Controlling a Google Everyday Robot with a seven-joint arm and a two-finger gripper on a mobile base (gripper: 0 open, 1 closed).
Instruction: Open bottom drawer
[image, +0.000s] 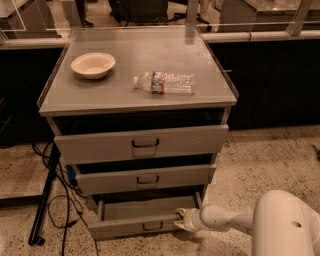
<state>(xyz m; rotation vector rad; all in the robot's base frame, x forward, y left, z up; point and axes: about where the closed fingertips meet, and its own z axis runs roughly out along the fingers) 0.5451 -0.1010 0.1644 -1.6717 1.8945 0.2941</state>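
The bottom drawer (135, 226) is the lowest, narrowest grey front of the cabinet, with a small dark loop handle (152, 226). It stands pulled out, and its plain grey inside (145, 207) shows. My gripper (180, 219) is at the drawer's right front corner, at the end of my white arm (225, 220) that reaches in from the lower right. It touches or nearly touches the drawer's top edge.
The mid-sized drawer (145, 178) and the tall top drawer (142, 143) also stand slightly out. A beige bowl (93, 65) and a lying plastic bottle (165, 82) rest on the cabinet top. Black cables and a stand leg (45, 200) are on the floor at left.
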